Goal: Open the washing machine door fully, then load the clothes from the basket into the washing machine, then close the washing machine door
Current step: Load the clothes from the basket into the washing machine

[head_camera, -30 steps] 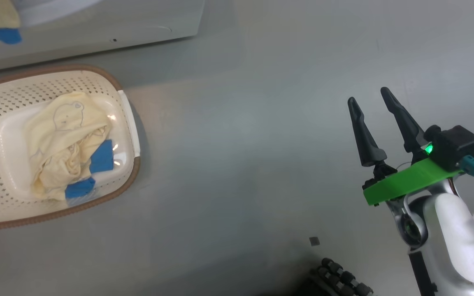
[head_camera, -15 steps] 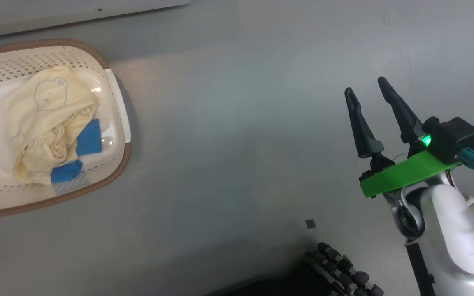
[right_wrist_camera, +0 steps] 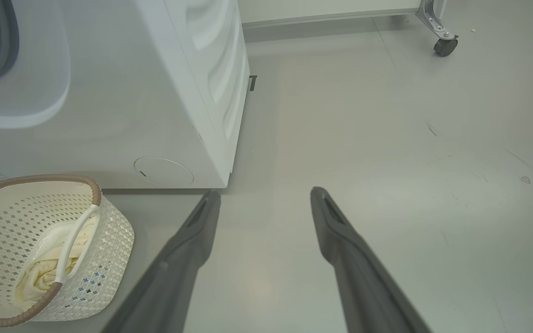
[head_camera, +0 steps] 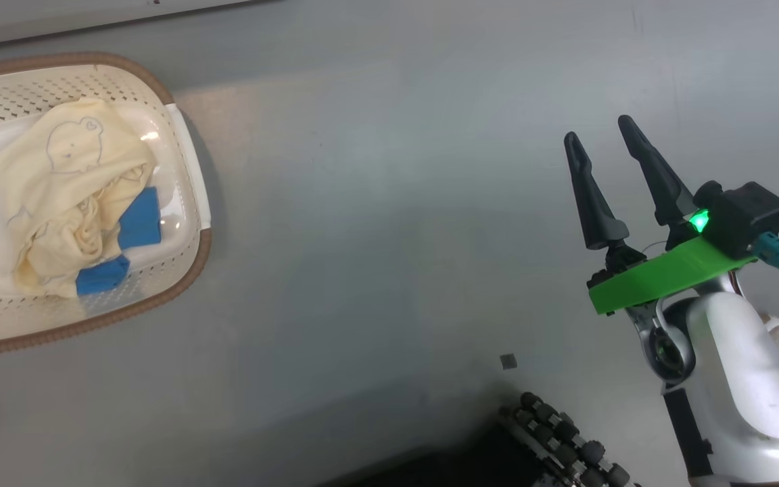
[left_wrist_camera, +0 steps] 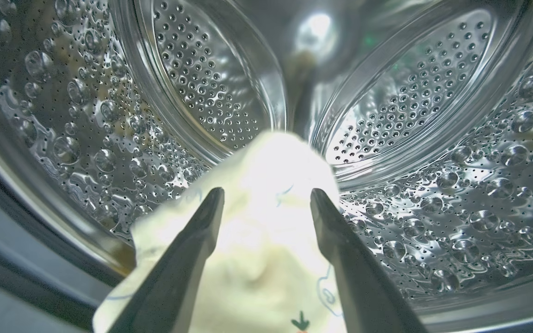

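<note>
Left end effector [left_wrist_camera: 266, 190] and right end effector [head_camera: 598, 128] both spread wide.

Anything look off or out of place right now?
Nothing damaged or spilled. One thing: the cream cloth at the open left pincer seems to trail over the drum lip at lower left, not fully inside. The basket sits upright, clothes inside it.
</note>
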Motion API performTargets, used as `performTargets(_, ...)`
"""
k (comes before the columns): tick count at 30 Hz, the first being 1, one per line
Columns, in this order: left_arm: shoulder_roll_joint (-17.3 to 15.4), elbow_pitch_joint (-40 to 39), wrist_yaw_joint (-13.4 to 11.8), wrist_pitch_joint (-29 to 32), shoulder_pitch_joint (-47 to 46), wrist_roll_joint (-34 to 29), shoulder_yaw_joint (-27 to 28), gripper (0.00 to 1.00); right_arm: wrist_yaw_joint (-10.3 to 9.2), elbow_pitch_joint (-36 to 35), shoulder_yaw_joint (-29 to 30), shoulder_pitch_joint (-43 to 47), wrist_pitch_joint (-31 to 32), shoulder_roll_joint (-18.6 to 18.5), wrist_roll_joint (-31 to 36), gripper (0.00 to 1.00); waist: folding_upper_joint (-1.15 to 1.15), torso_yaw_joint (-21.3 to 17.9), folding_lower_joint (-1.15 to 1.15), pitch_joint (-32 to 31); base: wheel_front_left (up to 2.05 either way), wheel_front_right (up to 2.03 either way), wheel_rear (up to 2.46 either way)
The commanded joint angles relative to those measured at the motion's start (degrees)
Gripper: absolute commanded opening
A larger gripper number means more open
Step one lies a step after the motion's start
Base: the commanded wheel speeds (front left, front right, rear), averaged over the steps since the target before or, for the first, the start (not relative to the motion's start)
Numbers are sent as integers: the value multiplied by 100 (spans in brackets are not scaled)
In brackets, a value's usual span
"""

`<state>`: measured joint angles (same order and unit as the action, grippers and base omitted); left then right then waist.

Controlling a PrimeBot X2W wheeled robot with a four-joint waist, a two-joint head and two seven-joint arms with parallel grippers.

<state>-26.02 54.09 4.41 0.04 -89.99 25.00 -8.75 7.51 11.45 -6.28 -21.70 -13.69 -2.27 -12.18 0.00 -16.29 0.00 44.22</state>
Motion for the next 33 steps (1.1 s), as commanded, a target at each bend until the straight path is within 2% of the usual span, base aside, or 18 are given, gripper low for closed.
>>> performTargets(1, -219, -150, -15, 41, -88, 15, 33, 100, -2, -117, -90, 58, -52, -61, -22, 100, 0, 9, 0, 1, 0, 0, 0)
performTargets(13, -78, 197, 111, -134, 44, 124, -97, 100, -2, -66, -5, -30, -42, -61, 72, 100, 0, 132, 0, -91, 0, 0, 0)
performTargets(18, 12, 368, 7, -364, 354, 277, 20, 100, -2, -88, 66, -20, -9, -61, 123, 100, 0, 216, 0, -221, 0, 0, 0)
performTargets(27, 309, 529, -21, -941, 1183, 439, 62, 100, -2, -203, 381, 143, 139, -61, 347, 100, 0, 440, 0, -682, 0, 0, 0)
performTargets(33, 495, 297, -70, -1340, 1951, 475, 71, 100, -2, -374, 566, 315, 266, -61, 433, 100, 0, 564, 0, -1001, 0, 0, 0)
